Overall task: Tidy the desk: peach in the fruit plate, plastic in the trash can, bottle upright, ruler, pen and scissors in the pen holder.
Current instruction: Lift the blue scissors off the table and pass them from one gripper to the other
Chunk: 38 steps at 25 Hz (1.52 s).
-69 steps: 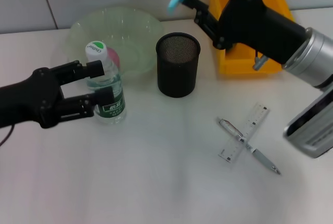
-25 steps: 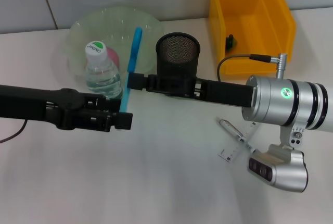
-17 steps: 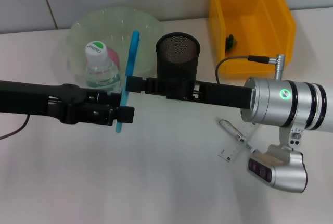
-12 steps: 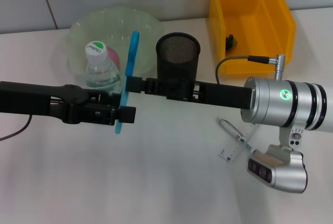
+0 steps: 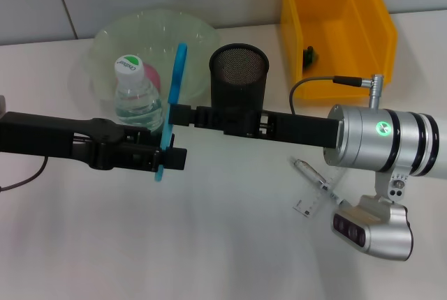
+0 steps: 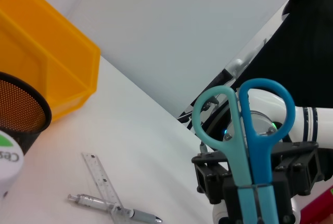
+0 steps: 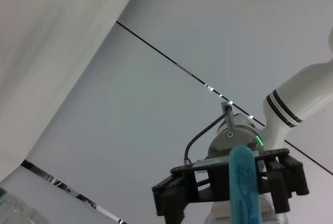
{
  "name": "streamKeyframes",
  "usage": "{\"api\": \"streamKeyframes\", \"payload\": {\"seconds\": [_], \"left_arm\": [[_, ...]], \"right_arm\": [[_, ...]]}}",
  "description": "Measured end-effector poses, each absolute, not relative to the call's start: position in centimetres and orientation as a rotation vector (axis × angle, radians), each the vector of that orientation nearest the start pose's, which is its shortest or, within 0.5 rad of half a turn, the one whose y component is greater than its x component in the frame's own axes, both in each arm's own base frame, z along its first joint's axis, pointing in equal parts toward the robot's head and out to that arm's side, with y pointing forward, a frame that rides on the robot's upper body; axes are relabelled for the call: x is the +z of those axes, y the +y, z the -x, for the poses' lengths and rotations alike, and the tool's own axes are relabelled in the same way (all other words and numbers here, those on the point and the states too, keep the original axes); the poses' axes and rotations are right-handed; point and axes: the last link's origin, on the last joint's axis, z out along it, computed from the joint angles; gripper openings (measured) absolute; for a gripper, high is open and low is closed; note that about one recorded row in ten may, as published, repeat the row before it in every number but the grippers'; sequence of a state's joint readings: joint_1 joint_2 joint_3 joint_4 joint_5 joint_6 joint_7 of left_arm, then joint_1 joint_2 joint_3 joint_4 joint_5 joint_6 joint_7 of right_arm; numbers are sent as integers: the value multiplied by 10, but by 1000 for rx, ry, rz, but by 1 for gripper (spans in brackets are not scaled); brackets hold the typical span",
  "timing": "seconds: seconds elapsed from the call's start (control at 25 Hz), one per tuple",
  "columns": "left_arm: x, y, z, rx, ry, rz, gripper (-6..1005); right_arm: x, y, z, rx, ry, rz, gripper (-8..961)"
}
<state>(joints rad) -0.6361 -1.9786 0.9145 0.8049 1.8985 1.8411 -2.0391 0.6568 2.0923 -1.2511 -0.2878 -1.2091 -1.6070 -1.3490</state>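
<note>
Scissors between two grippers beside the pen holder

Scissors (image 5: 170,108), blue and teal handles, stand nearly upright just to the left of the black mesh pen holder (image 5: 239,80), tilted slightly with the top leaning toward the holder. In the left wrist view the two handle loops (image 6: 244,114) show side by side, closed together. Left gripper (image 5: 166,159) reaches in from the left and is partly open around the lower part of the scissors. Right gripper (image 5: 174,113) stretches across in front of the pen holder from the right and meets the scissors at mid-height; whether its fingers grip or merely flank the scissors cannot be told.

Bottle (image 5: 138,95), clear with a white and green cap, stands upright left of the pen holder, just behind the left arm. Fruit plate (image 5: 112,42), a pale green see-through bowl, sits behind the bottle, left of the pen holder; something pink (image 5: 150,73) shows inside it, mostly hidden by the bottle. Trash can (image 5: 370,14), a yellow bin, sits to the right of the pen holder with a small dark item (image 5: 308,53) inside. Ruler (image 5: 318,199) and pen (image 5: 307,171) lie crossed on the white desk (image 5: 223,244), to the right of and nearer than the pen holder, partly covered by the right arm.
</note>
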Motion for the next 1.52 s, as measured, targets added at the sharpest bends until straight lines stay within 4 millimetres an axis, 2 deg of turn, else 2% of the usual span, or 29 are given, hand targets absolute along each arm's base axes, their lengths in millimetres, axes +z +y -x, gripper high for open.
{"api": "streamKeyframes", "payload": {"seconds": [0.4, 0.6, 0.92, 1.52], "left_arm": [[35, 334, 193, -652, -1146, 3055, 614], [36, 334, 192, -647, -1164, 3060, 477], [39, 333, 189, -647, -1196, 3071, 479], [38, 334, 189, -648, -1231, 3074, 306]], "right_arm": [[-60, 315, -178, 311, -1974, 1085, 316], [-60, 315, -178, 309, -1973, 1087, 318], [-60, 315, -178, 308, -1973, 1085, 322], [-61, 314, -179, 305, -1977, 1079, 329]]}}
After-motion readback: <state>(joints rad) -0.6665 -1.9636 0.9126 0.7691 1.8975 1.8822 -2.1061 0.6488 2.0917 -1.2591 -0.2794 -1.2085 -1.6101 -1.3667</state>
